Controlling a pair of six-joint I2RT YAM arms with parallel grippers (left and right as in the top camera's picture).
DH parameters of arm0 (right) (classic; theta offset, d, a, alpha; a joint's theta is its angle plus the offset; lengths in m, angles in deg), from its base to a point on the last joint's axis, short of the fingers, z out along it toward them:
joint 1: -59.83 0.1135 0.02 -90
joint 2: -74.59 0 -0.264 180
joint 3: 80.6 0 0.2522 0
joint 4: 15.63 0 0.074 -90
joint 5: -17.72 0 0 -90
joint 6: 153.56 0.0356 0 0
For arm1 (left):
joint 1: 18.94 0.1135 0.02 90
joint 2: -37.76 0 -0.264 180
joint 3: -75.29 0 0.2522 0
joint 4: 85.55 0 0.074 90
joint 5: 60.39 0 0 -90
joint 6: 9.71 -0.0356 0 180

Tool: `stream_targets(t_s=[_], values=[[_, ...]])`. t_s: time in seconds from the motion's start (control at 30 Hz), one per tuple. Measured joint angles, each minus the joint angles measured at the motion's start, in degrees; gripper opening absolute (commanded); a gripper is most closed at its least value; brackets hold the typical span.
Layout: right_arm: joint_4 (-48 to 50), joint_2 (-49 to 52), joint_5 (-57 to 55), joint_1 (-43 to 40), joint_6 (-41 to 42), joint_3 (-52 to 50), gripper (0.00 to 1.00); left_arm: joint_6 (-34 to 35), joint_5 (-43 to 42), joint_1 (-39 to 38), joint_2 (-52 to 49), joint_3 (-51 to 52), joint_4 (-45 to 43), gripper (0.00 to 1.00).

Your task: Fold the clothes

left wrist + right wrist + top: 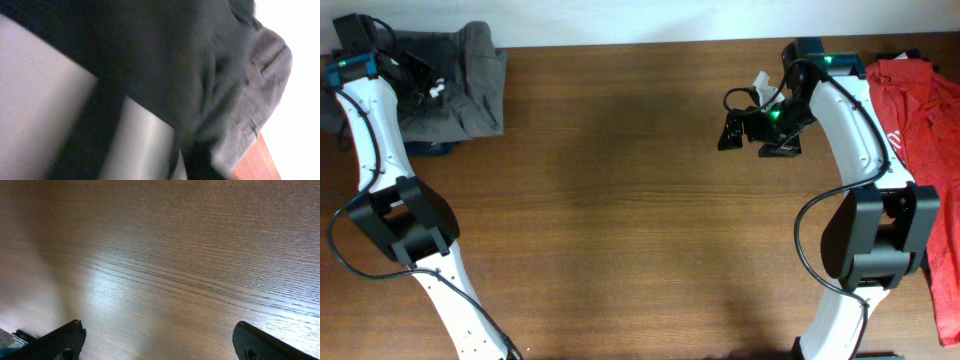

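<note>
A heap of dark grey clothes (465,85) lies at the table's far left corner. My left gripper (420,80) is down in this heap. The left wrist view is filled by blurred dark fabric (165,55) with a lighter grey seamed garment (255,95) beside it; the jaws are not discernible. A small white patch shows in the heap beside my left gripper. A red T-shirt (925,110) lies at the table's right edge. My right gripper (752,135) hovers over bare wood at the far right, left of the red shirt. Its fingers (160,337) are wide apart and empty.
The brown wooden table (620,200) spans the view. A small blue item (430,148) peeks from under the grey heap. Dark fabric (895,55) lies behind the red shirt. Both arm bases stand near the front edge.
</note>
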Motion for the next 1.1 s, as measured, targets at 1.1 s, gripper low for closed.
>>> stream_targets(t_s=[1.1], values=[[0.92,0.0,-0.02,0.0,0.02,0.0,0.99,-8.68,1.05,7.48,4.68,0.96,8.63,0.81]])
